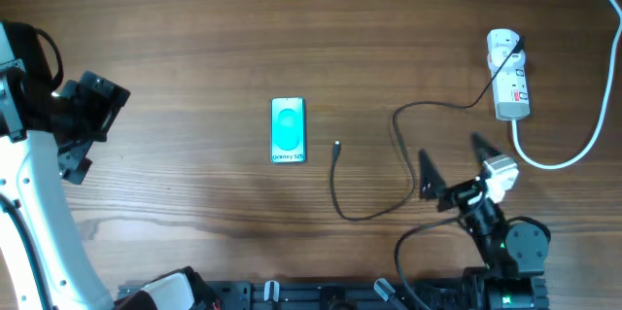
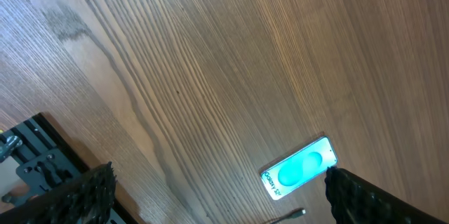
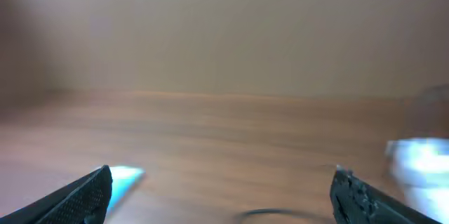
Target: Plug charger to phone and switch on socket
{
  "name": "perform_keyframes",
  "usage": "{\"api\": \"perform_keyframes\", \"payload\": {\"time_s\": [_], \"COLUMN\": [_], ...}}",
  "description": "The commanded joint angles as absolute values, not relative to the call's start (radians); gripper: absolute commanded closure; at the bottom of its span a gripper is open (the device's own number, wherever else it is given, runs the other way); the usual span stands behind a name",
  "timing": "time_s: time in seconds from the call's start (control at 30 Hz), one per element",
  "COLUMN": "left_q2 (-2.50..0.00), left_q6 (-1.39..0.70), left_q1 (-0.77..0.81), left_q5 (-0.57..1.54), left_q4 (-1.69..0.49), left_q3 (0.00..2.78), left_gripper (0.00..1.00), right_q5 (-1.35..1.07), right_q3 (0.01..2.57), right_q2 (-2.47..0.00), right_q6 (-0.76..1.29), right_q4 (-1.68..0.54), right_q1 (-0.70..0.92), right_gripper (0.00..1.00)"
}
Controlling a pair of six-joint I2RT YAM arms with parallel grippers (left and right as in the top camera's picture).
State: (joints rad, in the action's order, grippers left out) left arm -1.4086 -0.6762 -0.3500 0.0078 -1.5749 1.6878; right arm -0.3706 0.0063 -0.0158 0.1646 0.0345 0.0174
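Zero steps finished, seemingly: thin black charger cable (image 1: pixel 333 179) loose on wooden bench (image 1: pixel 194 57), tip just beside cyan-screened rectangular phone (image 1: pixel 288 130), not inserted; white power strip socket (image 1: pixel 509 77) well apart, switch unreadable; left claw (image 2: pixel 217 196) spread, empty; right claw (image 1: pixel 454 159) spread, empty, near cable.

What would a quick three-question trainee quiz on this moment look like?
1. True or false: the charger is already plugged into the phone.
2. What does the right gripper hold? A: the charger. B: the phone. C: nothing, it is open.
3. Fill in: the charger's far end leads to the white ____ near the table's right edge.

Key: 1 false, its tip lies on the table beside the phone, apart from it. 2 C. 3 socket.
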Motion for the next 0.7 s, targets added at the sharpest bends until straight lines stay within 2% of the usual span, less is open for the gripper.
{"api": "perform_keyframes", "payload": {"time_s": [0.0,0.07,0.13,0.33,0.47,0.53,0.67], "left_q2": [-1.406,-1.406,-1.406,-1.406,-1.406,-1.406,-1.406], "left_q6": [-0.689,-0.689,-0.689,-0.689,-0.689,-0.689,-0.689], "left_q1": [-0.356,-0.356,-0.356,-0.356,-0.356,-0.356,-0.356], "left_q5": [-0.009,-0.009,-0.010,-0.010,-0.009,-0.009,-0.009], "left_q4": [-1.576,-1.576,-1.576,-1.576,-1.576,-1.576,-1.576], "left_q3": [1.692,1.692,1.692,1.692,1.692,1.692,1.692], "left_gripper": [0.00,0.00,0.00,0.00,0.00,0.00,0.00], "right_q5": [-0.716,-0.693,-0.678,-0.759,-0.731,-0.731,-0.730], "right_q3": [0.005,0.005,0.005,0.019,0.125,0.190,0.429], "right_q2": [-0.011,-0.011,-0.011,-0.011,-0.031,-0.065,-0.250], "right_q6": [0.628,0.802,0.870,0.892,0.847,0.791,0.537], "right_q4": [0.039,0.036,0.042,0.300,0.327,0.285,-0.051], "right_q1": [0.022,0.022,0.022,0.022,0.022,0.022,0.022], "right_gripper": [0.00,0.00,0.00,0.00,0.00,0.00,0.00]}}
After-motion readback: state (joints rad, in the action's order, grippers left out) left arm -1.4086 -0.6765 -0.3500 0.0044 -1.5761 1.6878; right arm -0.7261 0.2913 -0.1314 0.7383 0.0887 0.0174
